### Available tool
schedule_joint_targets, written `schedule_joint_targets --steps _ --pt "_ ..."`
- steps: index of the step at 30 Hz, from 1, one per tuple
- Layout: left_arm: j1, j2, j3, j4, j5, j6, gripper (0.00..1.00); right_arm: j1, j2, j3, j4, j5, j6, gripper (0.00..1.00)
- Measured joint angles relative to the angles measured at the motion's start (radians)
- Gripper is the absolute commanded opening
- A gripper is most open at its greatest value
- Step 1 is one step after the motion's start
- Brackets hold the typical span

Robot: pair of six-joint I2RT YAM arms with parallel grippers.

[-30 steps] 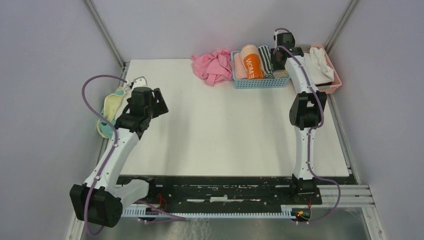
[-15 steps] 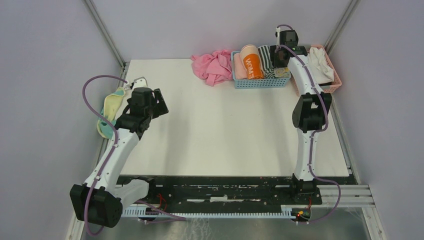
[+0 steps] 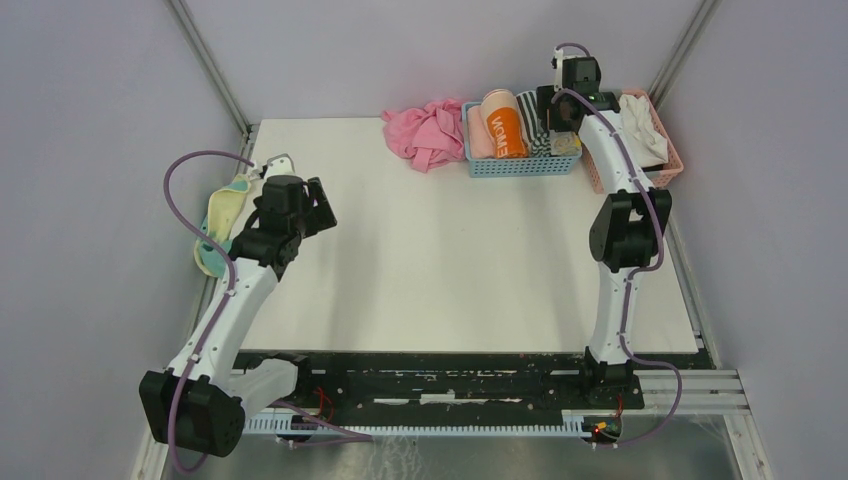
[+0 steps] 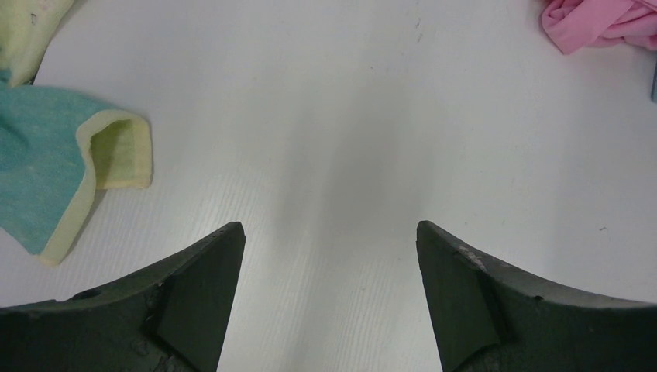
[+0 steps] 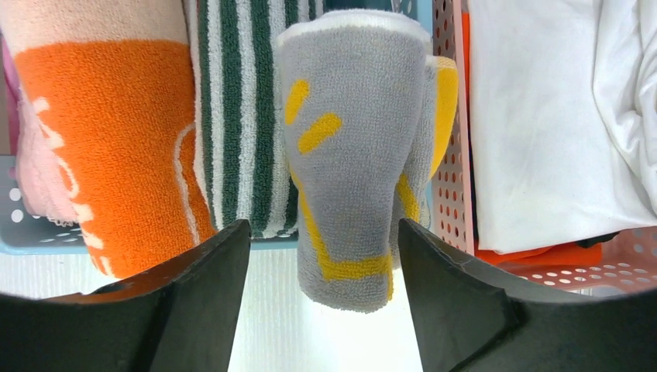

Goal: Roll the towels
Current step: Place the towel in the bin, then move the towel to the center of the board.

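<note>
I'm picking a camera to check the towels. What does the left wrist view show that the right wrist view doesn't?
Only left wrist: the loose yellow towel and the pink cloth. Only right wrist: the grey roll, orange roll and striped roll in the blue basket, plus white cloth in the pink basket. Both: the table and an open pincer, the left pincer or the right pincer.

Enclosure: plain pale grey-lilac wall panels (image 3: 100, 120) stand on three sides, with slanted silver aluminium struts (image 3: 208, 65) at the rear corners. The white rectangular matte counter (image 3: 450, 250) carries a few small dark specks. A black perforated mounting rail (image 3: 450, 372) runs along its near edge, with a brushed metal sheet (image 3: 520, 455) below. Lighting is soft and even; shadows are weak.
</note>
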Motion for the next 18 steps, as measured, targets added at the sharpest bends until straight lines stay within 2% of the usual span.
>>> schedule_joint_targets --steps 4,11,13,18 --pt "0.0 -0.001 0.0 0.0 0.0 0.0 0.89 0.002 -0.019 -0.015 0.012 0.005 0.001 0.8" --pt "0.0 -0.002 -0.002 0.0 0.0 0.0 0.89 0.002 -0.139 -0.164 0.043 0.004 0.015 0.82" --pt "0.002 -0.003 -0.002 0.0 0.0 0.0 0.89 0.002 -0.212 -0.252 0.058 -0.018 0.036 0.83" --pt "0.034 -0.002 -0.005 0.001 -0.004 0.0 0.89 0.002 -0.511 -0.6 0.134 -0.134 0.127 0.87"
